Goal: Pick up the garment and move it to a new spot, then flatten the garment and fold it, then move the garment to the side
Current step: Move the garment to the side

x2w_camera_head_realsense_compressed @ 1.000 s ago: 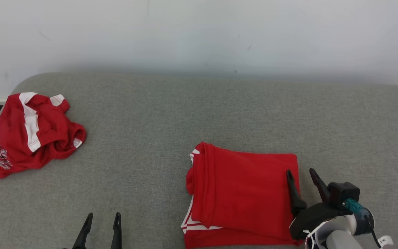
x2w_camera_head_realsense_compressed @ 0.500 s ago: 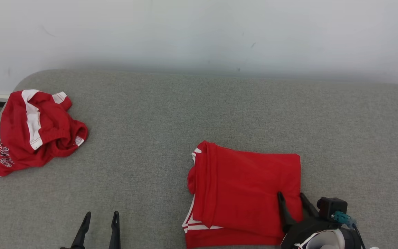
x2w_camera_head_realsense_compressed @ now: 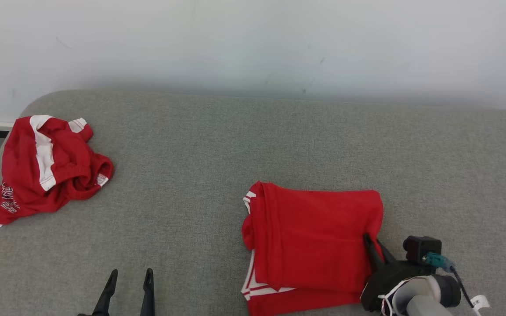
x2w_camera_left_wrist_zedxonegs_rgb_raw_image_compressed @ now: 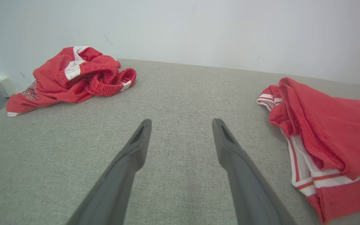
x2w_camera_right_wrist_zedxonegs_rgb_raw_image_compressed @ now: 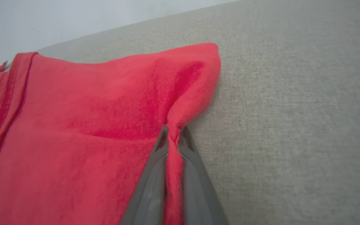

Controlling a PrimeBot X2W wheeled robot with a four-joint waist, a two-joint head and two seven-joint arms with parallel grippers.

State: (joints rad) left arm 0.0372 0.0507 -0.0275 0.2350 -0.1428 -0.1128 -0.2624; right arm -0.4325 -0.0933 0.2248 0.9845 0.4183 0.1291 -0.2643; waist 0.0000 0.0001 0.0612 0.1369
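Head view, lower left: the left gripper (x2w_camera_head_realsense_compressed: 131,273) hangs over bare grey upholstery (x2w_camera_head_realsense_compressed: 191,197), its two dark fingers spread apart and holding nothing. The left wrist view confirms this, with the left gripper (x2w_camera_left_wrist_zedxonegs_rgb_raw_image_compressed: 181,125) parted above the grey upholstery (x2w_camera_left_wrist_zedxonegs_rgb_raw_image_compressed: 173,87) and touching no cloth.

Head view, lower right: the right gripper (x2w_camera_head_realsense_compressed: 371,245) is clenched on the right-hand edge of the folded red garment (x2w_camera_head_realsense_compressed: 314,237), toward its near corner. A small black camera (x2w_camera_head_realsense_compressed: 421,248) sits on the wrist behind it. In the right wrist view, the right gripper (x2w_camera_right_wrist_zedxonegs_rgb_raw_image_compressed: 173,132) has its fingers pressed together on a narrow ridge of red cloth that runs up between them. The rest of the folded red garment (x2w_camera_right_wrist_zedxonegs_rgb_raw_image_compressed: 89,125) spreads flat to the left of the fingers. Its far right corner lies just beyond the fingertips, on the grey upholstery (x2w_camera_right_wrist_zedxonegs_rgb_raw_image_compressed: 292,109).

The folded red garment rests on the near right part of the upholstery as a rough rectangle. White striped trim shows at its near left corner, which also shows in the left wrist view (x2w_camera_left_wrist_zedxonegs_rgb_raw_image_compressed: 330,131).

Farther back, at the left edge of the upholstery and well apart from the folded piece, lies a crumpled red garment (x2w_camera_head_realsense_compressed: 46,171). It has a white band and white lettering. The left wrist view shows the gathered elastic hem of the crumpled red garment (x2w_camera_left_wrist_zedxonegs_rgb_raw_image_compressed: 73,78).

Behind the upholstery rises a pale wall (x2w_camera_head_realsense_compressed: 253,44).
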